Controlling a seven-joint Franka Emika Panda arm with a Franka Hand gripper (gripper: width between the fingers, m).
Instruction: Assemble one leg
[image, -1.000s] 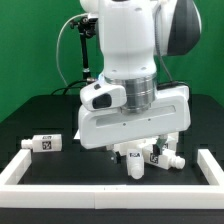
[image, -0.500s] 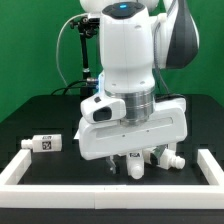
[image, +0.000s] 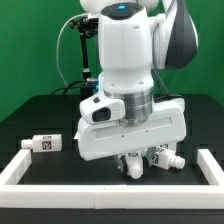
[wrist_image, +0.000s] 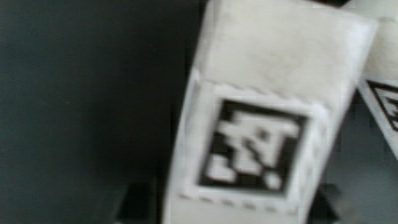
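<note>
In the exterior view my gripper is low over the black table near the front, with a white leg between its fingers. In the wrist view that leg fills the picture, its black-and-white tag facing the camera. The dark fingers are closing in on both its sides, but my gripper is not yet shut on it. Another leg lies just to the exterior view's right of it; its edge also shows in the wrist view. A third leg lies on its side at the exterior view's left.
A white raised bar runs along the front and up both sides of the black table. A green backdrop stands behind. The arm's body hides the middle of the table.
The arm's hand has turned and dropped slightly toward the legs since a second ago. In the last half second the gripper's fingers have closed in on the leg.
</note>
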